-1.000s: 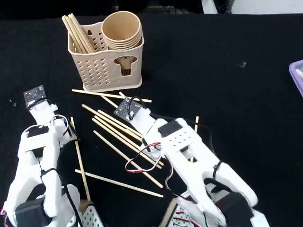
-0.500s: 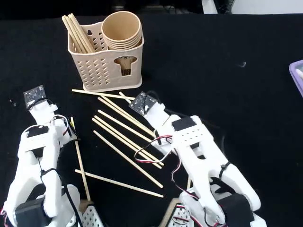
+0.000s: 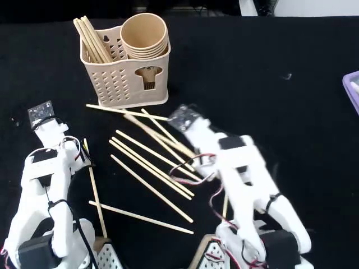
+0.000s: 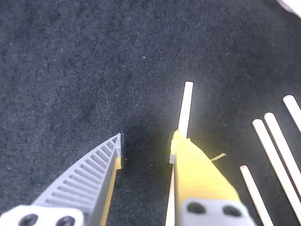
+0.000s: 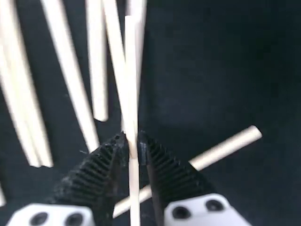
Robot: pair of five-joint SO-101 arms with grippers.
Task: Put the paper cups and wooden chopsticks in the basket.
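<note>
The basket (image 3: 126, 84) stands at the far side of the black worktop (image 3: 269, 112). In the high view a stack of cups (image 3: 145, 33) sits in its right part, and a bundle of chopsticks (image 3: 92, 40) leans in its left corner. Loose sticks (image 3: 150, 168) lie scattered on the worktop in front of the basket, between the two arms. Most run diagonally, and one lies just before the basket's foot.

The right pincer (image 5: 132, 143) is closed on a held stick (image 5: 130, 80), with its dark ribbed fingers pressing it from both sides. This stick runs out ahead of the tips, above several others lying on the worktop. A crosswise stick (image 5: 225, 143) passes under the fingers.

The left pincer (image 4: 146, 139) is open and low over the worktop, with bare cloth showing between its tips. Its yellow finger (image 4: 197, 169) lies over a near stick (image 4: 186, 101), whose end reaches past the tip. More stick ends (image 4: 273, 141) lie just beside it.
</note>
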